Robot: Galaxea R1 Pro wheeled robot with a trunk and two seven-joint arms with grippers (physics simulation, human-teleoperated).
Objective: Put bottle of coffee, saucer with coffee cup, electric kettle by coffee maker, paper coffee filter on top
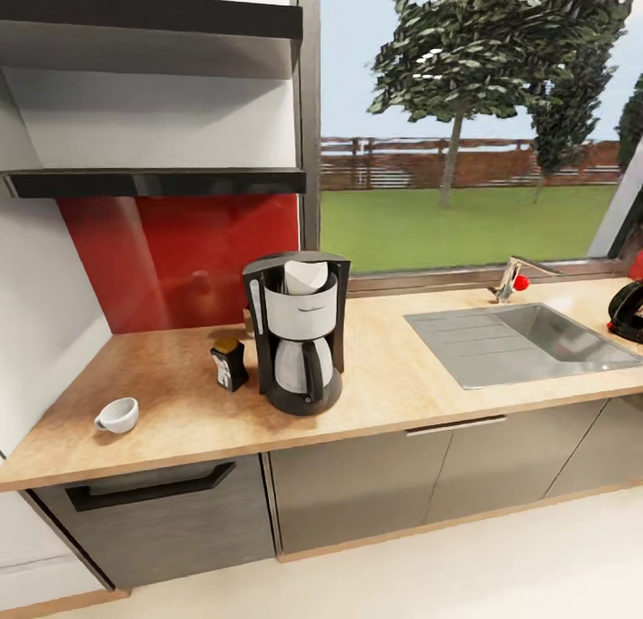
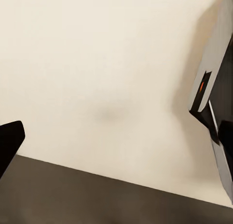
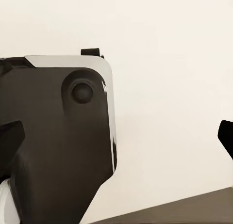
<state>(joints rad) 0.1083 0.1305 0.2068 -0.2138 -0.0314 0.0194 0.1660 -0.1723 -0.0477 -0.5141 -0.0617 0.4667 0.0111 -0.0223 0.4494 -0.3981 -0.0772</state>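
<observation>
The black and white coffee maker point(image 1: 295, 333) stands mid-counter on the wooden countertop point(image 1: 393, 378), with a white paper filter point(image 1: 306, 275) in its top. Just to its left is the small dark bottle of coffee point(image 1: 229, 363). A white coffee cup point(image 1: 118, 414) rests directly on the wood at the far left. A black object cut by the right edge looks like the electric kettle point(image 1: 628, 311). My left gripper point(image 2: 116, 136) and right gripper point(image 3: 116, 136) both hang open over pale floor, holding nothing. In the right wrist view both fingertips point(image 3: 9, 136) are far apart.
A steel sink point(image 1: 522, 338) with a faucet point(image 1: 513, 280) is set into the counter at the right. Two dark wall shelves point(image 1: 152, 183) hang above the left end. Cabinet fronts point(image 1: 357, 485) run below the counter. The robot's own dark base point(image 3: 58, 146) shows beside the right gripper.
</observation>
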